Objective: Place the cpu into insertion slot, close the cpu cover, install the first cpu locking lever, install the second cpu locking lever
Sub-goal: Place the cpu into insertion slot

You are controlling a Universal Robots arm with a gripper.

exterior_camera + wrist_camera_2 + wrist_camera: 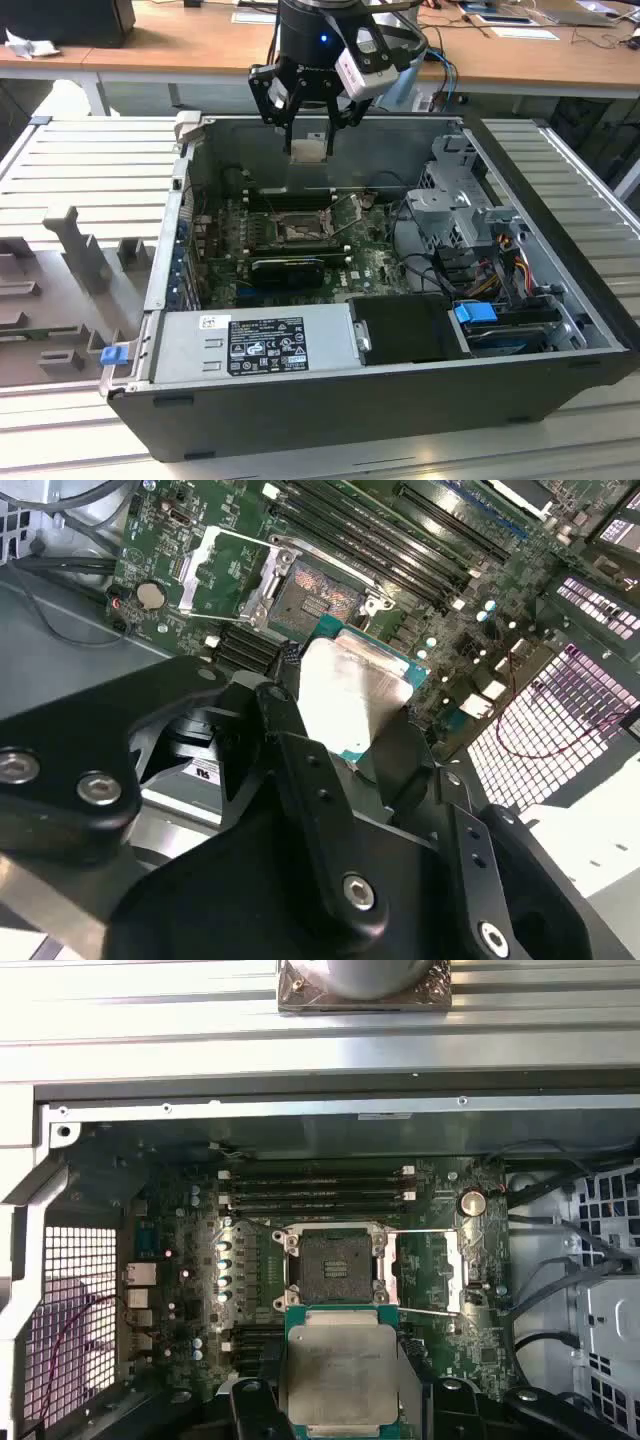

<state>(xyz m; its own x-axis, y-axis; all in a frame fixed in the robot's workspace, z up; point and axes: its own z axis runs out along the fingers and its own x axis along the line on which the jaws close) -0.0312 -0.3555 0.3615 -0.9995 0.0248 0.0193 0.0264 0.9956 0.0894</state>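
**Chip held above the open socket**

In the exterior view the gripper [309, 138] hangs over the far side of the open computer case [420, 405], well above the motherboard [365, 265]. Its jaws are drawn in to the width of the cpu [307, 151] and clamp it by two opposite edges. From here the chip is only a small pale patch between dark fingers.

The wrist views give what that one cannot. In the first wrist view the chip's silver-grey metal top faces the camera, with a green border showing along the edge nearest the insertion slot [335, 1265]. Chip and socket are apart, not touching. The chip is slightly oblong, its long axis pointing toward the socket, and its edges run about parallel to the socket's rim. The socket's dark centre lies bare. The cpu cover [430, 1270] is swung open and lies just beside the socket, on the side toward the coin battery [472, 1202]. The memory slots [315, 1190] run along another side.

The second wrist view looks past a black finger [296, 742] at the same layout — chip in the foreground, open socket behind it.
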